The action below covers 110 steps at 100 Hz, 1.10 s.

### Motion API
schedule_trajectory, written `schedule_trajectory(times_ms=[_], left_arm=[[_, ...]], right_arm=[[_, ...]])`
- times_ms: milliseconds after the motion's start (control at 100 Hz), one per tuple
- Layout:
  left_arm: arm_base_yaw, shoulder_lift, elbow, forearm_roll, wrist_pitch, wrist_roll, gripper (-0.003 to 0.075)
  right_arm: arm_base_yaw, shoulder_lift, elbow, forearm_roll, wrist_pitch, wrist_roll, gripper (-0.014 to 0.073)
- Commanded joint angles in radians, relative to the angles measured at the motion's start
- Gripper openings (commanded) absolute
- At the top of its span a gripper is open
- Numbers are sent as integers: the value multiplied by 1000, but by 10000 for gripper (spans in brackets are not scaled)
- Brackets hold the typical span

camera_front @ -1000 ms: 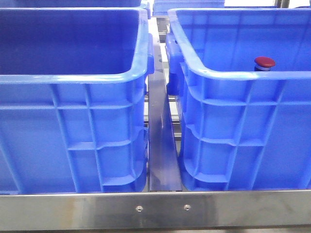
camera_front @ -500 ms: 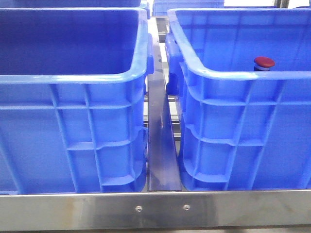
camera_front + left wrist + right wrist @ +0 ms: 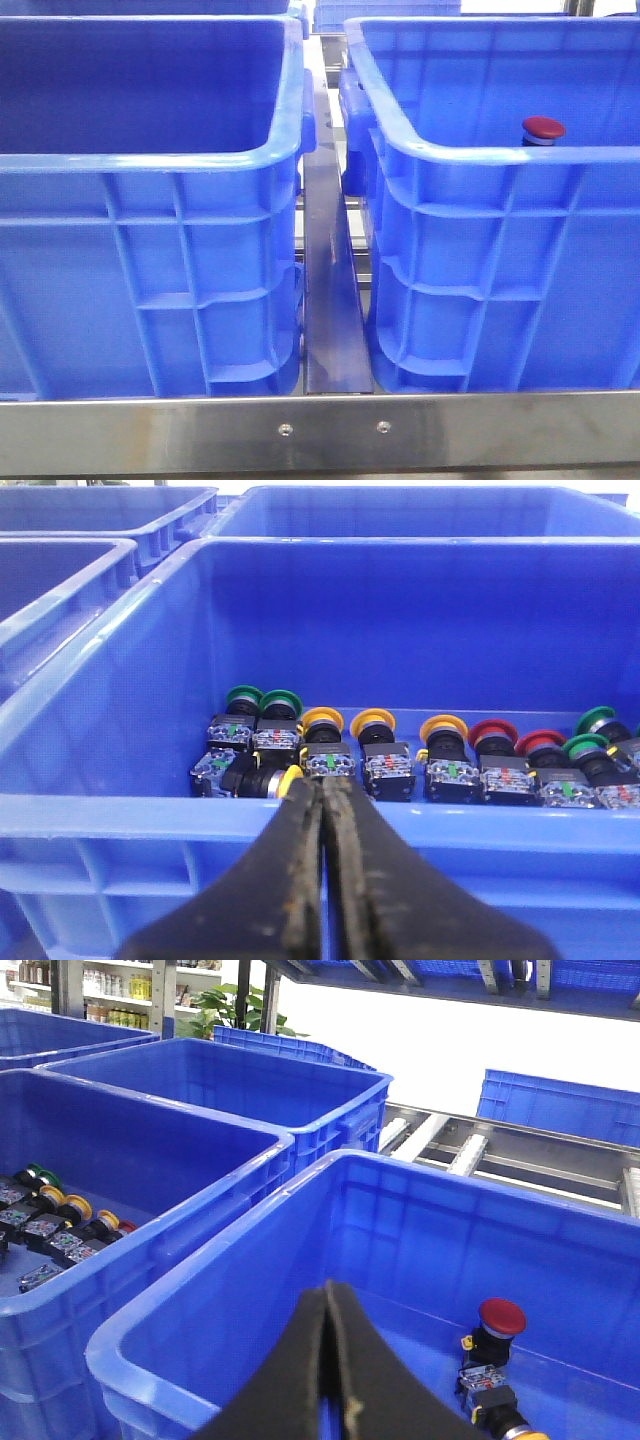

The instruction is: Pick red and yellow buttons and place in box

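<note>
**Crates, buttons, jaws**

Right box (image 3: 500, 260): front view shows only a red button (image 3: 544, 128) cap at 2 o'clock. Left crate (image 3: 120, 730): row of buttons (image 3: 400, 755), seen by both wrists. Left gripper (image 3: 324, 785) and right gripper (image 3: 327, 1290): jaws closed, empty.

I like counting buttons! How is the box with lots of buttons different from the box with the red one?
The left crate holds a row of green, yellow and red buttons; the right crate shows a red button standing upright and a yellow one. Both crates are bright blue.
</note>
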<state>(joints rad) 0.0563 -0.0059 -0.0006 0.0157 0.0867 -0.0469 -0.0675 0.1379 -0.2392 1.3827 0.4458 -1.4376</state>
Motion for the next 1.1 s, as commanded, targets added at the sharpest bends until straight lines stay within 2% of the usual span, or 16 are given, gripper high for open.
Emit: schedule_trajectory(times_ms=[0, 800, 1090], left_arm=[[0, -31, 19, -16, -76, -11, -20], [0, -31, 19, -16, -76, -11, -20], [0, -31, 19, -16, -76, -11, -20]], right_arm=[[-5, 9, -25, 31, -10, -14, -96], [-5, 9, -25, 32, -10, -14, -96], [-5, 9, -25, 46, -125, -14, -96]])
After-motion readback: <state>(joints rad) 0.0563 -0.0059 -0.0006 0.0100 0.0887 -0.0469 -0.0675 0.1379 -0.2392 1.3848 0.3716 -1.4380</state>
